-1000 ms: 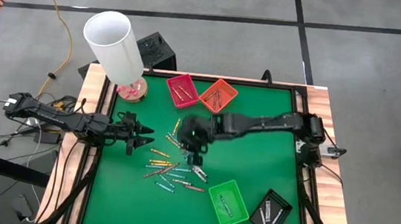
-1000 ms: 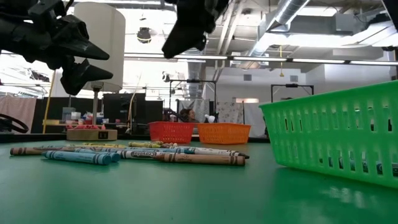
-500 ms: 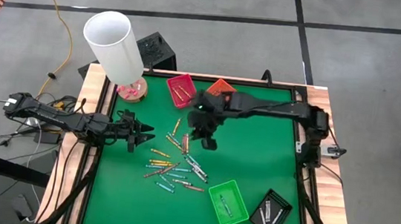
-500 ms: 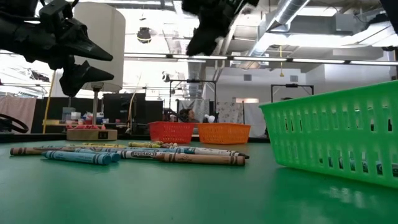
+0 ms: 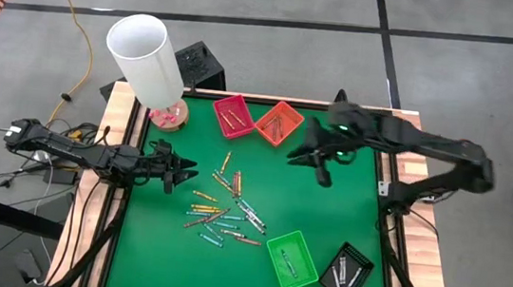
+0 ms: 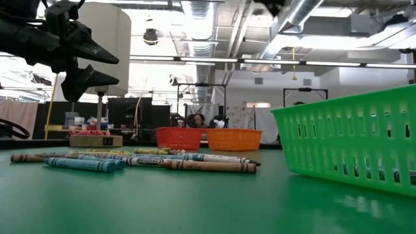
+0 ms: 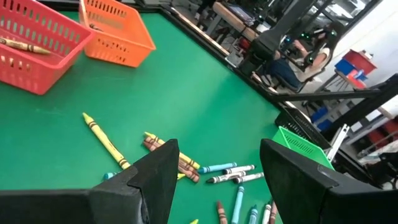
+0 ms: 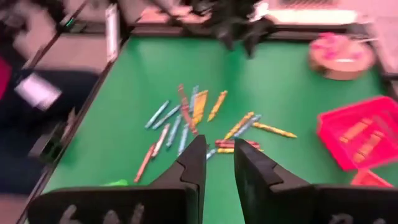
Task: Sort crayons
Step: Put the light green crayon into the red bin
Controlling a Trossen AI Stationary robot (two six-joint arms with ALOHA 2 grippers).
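Across the middle of the green counter (image 5: 326, 208) lie the thin paper-wrapped crayons (image 5: 225, 215) in yellow, orange, brown, blue and teal, scattered loose between the left claw (image 5: 189, 167) and the green plastic slotted tray (image 5: 292, 260). Left claw hovers at the counter's left edge near the pile, its dark fingers spread wide with nothing between them. Right claw (image 5: 305, 158) hangs above bare green just beside the orange plastic tray (image 5: 279, 122), well apart from the crayons, its fingers (image 8: 193, 163) drawn to a narrow gap with nothing visible between them.
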